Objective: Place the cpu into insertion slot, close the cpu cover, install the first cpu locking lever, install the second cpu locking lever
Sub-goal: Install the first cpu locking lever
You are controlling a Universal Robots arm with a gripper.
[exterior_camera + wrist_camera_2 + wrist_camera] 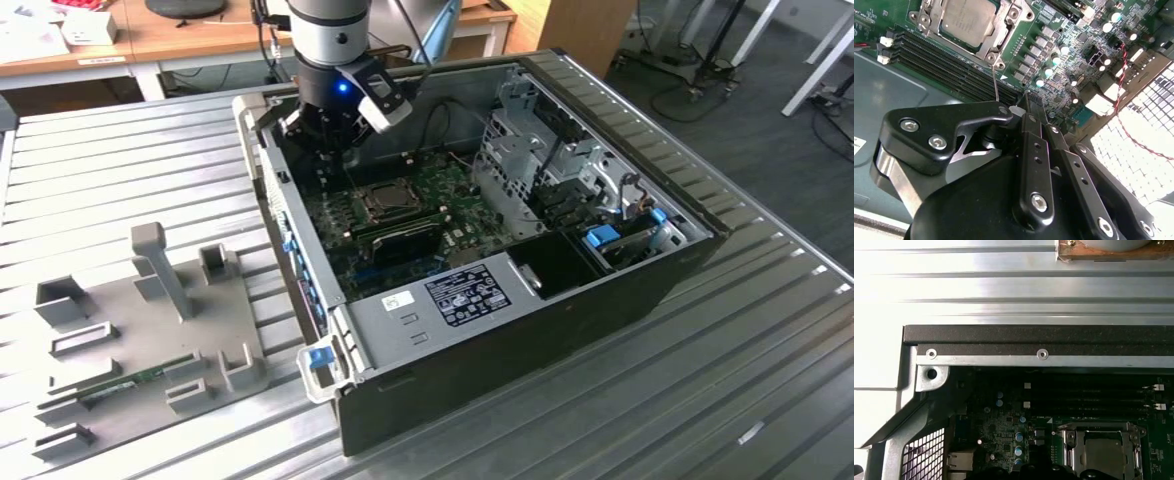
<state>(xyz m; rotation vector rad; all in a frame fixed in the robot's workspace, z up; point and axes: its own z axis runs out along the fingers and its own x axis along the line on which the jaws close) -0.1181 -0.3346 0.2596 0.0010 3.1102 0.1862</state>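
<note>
The cpu (965,19) lies flat in the insertion slot on the green board, its dull silver top showing in both wrist views. The silvery cpu cover (1000,39) lies down around it as a frame. The cpu (1104,456) and cover (1098,429) also show in the first wrist view. A thin metal locking lever (995,82) slants up from the socket's corner toward my gripper. My gripper (1027,98) hangs above the board beside the socket, its black fingers pressed together with nothing seen between them. In the exterior view the gripper (326,140) is inside the case's far end, just beyond the socket (388,200).
The open computer case (694,235) lies on a ribbed metal table. Long black memory slots (949,65) run beside the socket, and capacitors (1054,60) stand near my fingers. Drive cages (547,170) fill the exterior view's right. A grey fixture plate (147,320) sits at its left.
</note>
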